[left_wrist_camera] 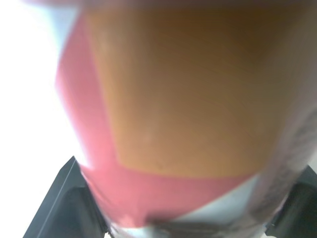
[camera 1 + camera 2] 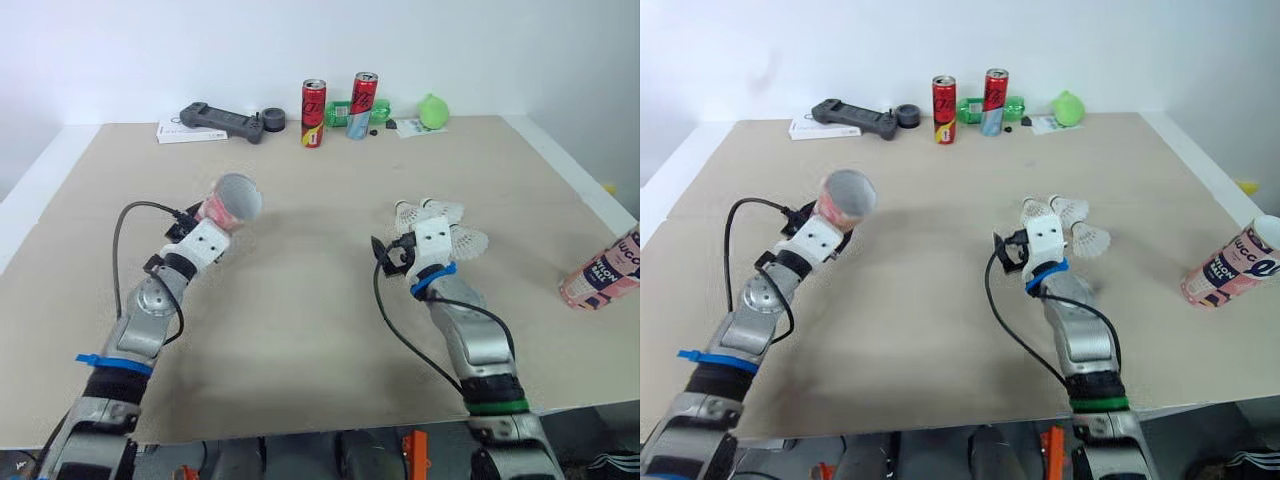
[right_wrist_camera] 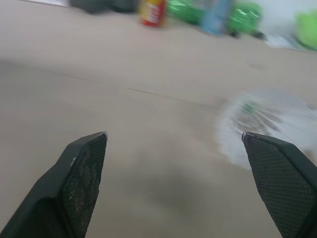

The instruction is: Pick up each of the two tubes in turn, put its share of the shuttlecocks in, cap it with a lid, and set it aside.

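The left jaws are clenched on a pink tube (image 2: 232, 200), held off the desk (image 2: 320, 320) with its open mouth tilted upward. The right jaws stand spread wide, low over the desk, with the shuttlecocks (image 2: 468, 242) just ahead of them. A second tube (image 2: 603, 272) stands near the desk's right edge.

Both head eyes overlook the same table (image 2: 300, 300); wrist cameras look close-up.

Blurred, label unreadable: tube (image 1: 163, 114) in left tool (image 1: 185, 198). Partly hidden behind right tool (image 3: 173, 135): shuttlecocks (image 2: 468, 240). Edge-cropped, well right of it: second tube (image 2: 603, 272).
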You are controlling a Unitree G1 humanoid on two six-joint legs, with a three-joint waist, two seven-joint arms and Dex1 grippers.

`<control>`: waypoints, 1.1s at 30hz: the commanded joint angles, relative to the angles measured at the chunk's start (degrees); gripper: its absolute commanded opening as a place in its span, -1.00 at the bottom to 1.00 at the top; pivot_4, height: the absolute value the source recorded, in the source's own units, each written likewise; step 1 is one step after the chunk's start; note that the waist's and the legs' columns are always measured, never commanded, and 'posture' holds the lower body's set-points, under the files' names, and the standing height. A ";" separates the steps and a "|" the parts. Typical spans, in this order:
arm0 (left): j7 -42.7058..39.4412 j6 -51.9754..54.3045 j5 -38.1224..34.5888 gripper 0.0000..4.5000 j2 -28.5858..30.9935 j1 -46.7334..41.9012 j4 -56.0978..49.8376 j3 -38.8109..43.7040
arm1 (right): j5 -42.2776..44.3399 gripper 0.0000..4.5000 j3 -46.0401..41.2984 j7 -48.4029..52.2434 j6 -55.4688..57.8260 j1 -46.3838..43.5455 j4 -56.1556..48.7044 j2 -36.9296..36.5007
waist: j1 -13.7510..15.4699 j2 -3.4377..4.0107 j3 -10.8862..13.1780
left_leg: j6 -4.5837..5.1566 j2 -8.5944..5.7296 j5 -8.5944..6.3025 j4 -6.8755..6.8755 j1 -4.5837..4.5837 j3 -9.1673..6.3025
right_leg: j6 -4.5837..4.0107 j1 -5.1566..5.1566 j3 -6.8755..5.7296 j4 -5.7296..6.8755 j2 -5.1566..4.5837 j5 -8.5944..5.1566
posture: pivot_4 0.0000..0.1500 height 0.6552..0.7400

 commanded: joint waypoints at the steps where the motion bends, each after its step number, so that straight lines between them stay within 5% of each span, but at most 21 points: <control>1: 0.14 -0.51 3.96 0.44 2.37 0.56 -5.35 -1.04 | -0.98 1.00 -1.92 -1.70 -5.16 -6.56 9.83 1.20 | -0.25 0.01 0.00 | 0.02 0.01 0.01 0.00 0.01 0.02 | -0.02 -0.02 0.00 0.00 0.00 0.02 | 1.00 1.00; 11: -0.07 0.49 8.12 0.44 3.35 1.53 -7.73 -2.87 | -0.56 1.00 -4.63 -3.39 -15.02 -21.69 35.69 3.65 | -0.90 0.02 0.02 | 0.05 0.00 0.02 -0.21 -0.01 0.02 | -0.27 -0.08 0.02 0.00 0.00 0.11 | 1.00 1.00; 14: -0.64 1.28 6.31 0.42 2.23 2.11 -8.49 -2.34 | 0.02 0.63 -5.82 -3.64 -17.54 -24.81 42.21 4.53 | -0.92 0.03 0.02 | 0.05 0.00 0.02 -0.25 -0.01 0.02 | -0.34 -0.10 0.02 0.00 0.01 0.14 | 1.00 1.00; 21: -1.99 1.66 6.04 0.42 1.88 2.03 -9.36 -2.80 | -0.16 -0.92 -7.52 -4.06 -20.53 -27.03 47.38 5.26 | -0.94 0.03 0.02 | 0.05 -0.01 0.02 -0.27 -0.02 0.01 | -0.37 -0.09 0.03 0.00 0.00 0.14 | 1.00 1.00; 27: -3.25 1.87 7.36 0.42 2.14 1.60 -8.83 -4.04 | 0.68 -0.96 -7.41 -0.99 -20.29 -25.24 43.53 5.32 | -0.95 0.03 0.02 | 0.05 0.00 0.02 -0.27 -0.01 0.01 | -0.37 -0.10 0.03 0.01 0.01 0.14 | 1.00 1.00; 33: -5.37 4.50 8.20 0.42 2.11 1.24 -9.11 -5.47 | 8.84 -0.96 -1.43 21.04 -14.42 -13.75 12.70 2.99 | -0.90 0.08 0.05 | 0.05 -0.02 0.01 -0.32 -0.04 -0.03 | -0.35 -0.11 0.03 0.01 0.02 0.11 | 1.00 1.00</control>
